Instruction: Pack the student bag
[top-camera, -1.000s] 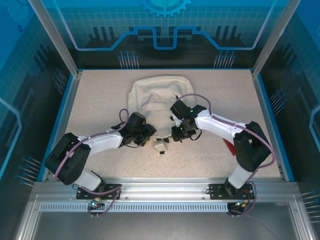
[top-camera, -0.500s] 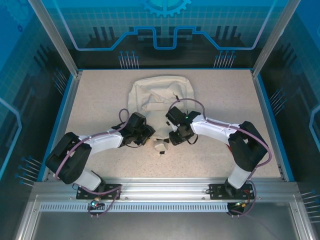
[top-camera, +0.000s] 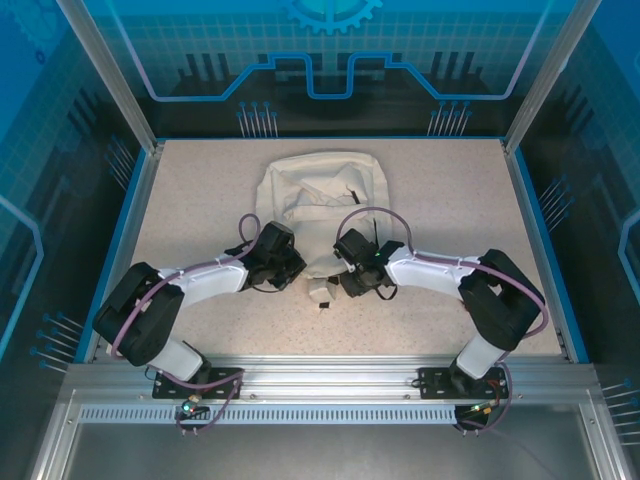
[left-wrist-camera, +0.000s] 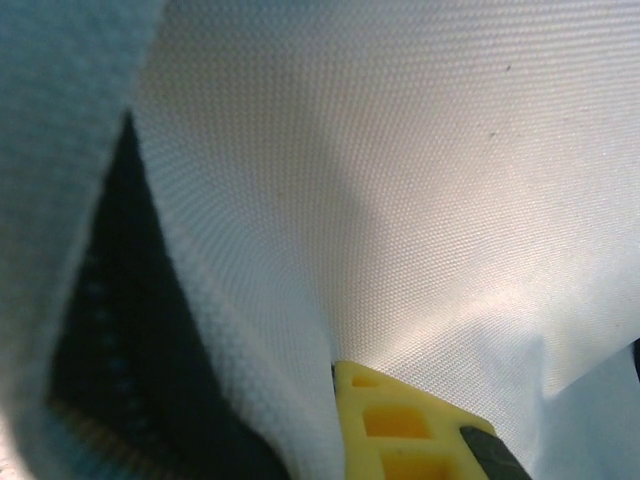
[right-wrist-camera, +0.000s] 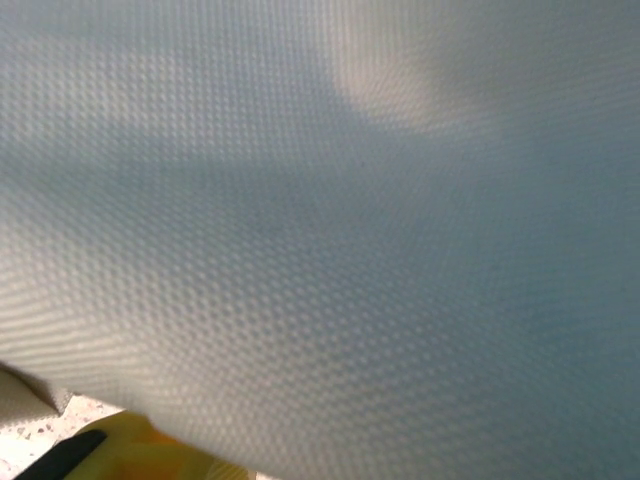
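Observation:
The student bag (top-camera: 320, 185) lies on the table (top-camera: 200, 190) at the middle back, cream-white with thin dark straps. Its near edge stretches down between the two arms. My left gripper (top-camera: 300, 268) is at that edge from the left. In the left wrist view one yellow finger (left-wrist-camera: 395, 425) presses into a fold of the bag's fabric (left-wrist-camera: 400, 200), with the jaws shut on the cloth. My right gripper (top-camera: 347, 276) meets the same edge from the right. The bag's fabric (right-wrist-camera: 330, 230) drapes over the right wrist camera, leaving a corner of a yellow finger (right-wrist-camera: 140, 452) and hiding the jaws.
A small white piece with dark bits (top-camera: 320, 293) lies on the table just in front of the two grippers. Blue walls and metal rails (top-camera: 320, 375) frame the table. Bare tabletop lies left, right and in front of the bag.
The left jaws have closed on the bag's fabric. The right gripper has moved down to the bag's near edge, which has been drawn out toward the front.

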